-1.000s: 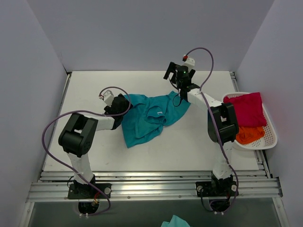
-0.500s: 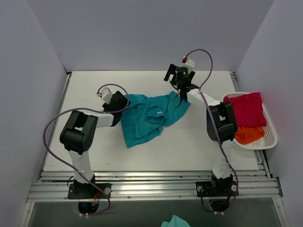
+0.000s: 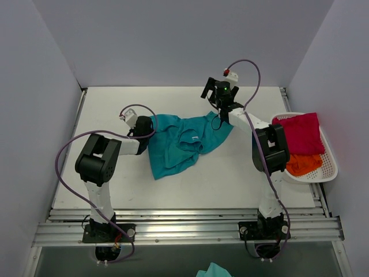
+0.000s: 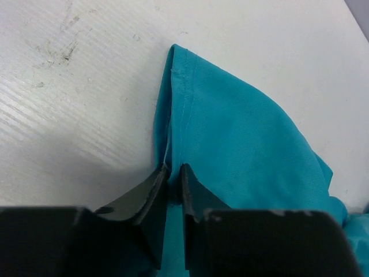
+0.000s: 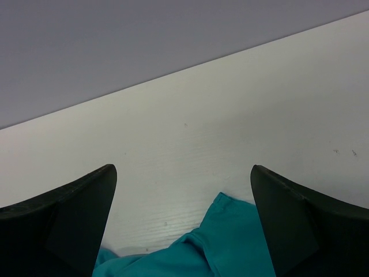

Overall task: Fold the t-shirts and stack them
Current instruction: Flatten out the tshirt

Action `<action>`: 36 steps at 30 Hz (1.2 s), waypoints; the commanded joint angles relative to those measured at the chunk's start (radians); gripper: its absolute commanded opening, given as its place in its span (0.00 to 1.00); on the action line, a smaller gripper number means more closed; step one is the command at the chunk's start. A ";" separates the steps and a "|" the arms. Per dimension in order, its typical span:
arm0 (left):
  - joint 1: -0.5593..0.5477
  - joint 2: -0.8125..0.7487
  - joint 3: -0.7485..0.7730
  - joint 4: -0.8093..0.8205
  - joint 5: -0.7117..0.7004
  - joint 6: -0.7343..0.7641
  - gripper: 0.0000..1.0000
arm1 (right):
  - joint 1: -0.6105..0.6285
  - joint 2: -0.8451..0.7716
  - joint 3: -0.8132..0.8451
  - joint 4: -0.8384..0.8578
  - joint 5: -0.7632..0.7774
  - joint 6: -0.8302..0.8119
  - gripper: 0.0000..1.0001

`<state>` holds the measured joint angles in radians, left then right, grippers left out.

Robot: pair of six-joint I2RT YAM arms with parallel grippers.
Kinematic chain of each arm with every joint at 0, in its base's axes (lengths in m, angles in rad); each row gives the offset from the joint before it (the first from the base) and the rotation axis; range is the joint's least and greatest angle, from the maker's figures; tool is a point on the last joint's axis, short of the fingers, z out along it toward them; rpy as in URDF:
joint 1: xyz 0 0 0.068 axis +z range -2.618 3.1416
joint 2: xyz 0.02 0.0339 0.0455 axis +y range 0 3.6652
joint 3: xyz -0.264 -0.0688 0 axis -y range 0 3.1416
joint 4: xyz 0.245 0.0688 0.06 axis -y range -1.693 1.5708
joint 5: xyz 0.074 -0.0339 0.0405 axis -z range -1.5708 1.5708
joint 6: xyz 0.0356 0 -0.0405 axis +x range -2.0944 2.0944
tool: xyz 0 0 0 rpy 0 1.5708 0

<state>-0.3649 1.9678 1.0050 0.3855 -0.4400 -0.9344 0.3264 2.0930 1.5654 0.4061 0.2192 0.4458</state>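
White and flat, the table [image 3: 230, 179] holds a crumpled teal t-shirt [image 3: 176, 147] in its middle. The left gripper [image 4: 173, 173] pinches the shirt's left edge between nearly closed jaws. The right gripper [image 5: 183, 173] hangs over the far right corner, jaws spread wide. A crimson t-shirt [image 3: 301, 133] and an orange t-shirt [image 3: 301, 165] lie in the white basket [image 3: 330, 167].
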 commanded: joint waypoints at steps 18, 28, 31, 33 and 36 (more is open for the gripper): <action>0.084 -0.188 -0.022 0.021 -0.088 0.126 0.02 | -0.109 -0.060 -0.142 -0.243 0.192 0.321 0.90; 0.090 -0.222 -0.054 0.027 -0.042 0.120 0.02 | -0.093 -0.102 -0.315 -0.145 0.089 0.350 0.91; 0.096 -0.244 -0.069 0.027 -0.039 0.120 0.02 | -0.081 -0.065 -0.260 -0.162 0.085 0.346 0.89; 0.101 -0.253 -0.075 0.021 -0.040 0.121 0.02 | -0.072 -0.045 -0.233 -0.164 0.080 0.347 0.88; 0.106 -0.270 -0.082 0.021 -0.043 0.128 0.02 | -0.064 -0.019 -0.212 -0.165 0.071 0.346 0.87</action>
<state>-0.2714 1.7588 0.9260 0.3813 -0.4858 -0.8253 0.2504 2.0472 1.3067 0.2432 0.2974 0.7822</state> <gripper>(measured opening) 0.043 0.875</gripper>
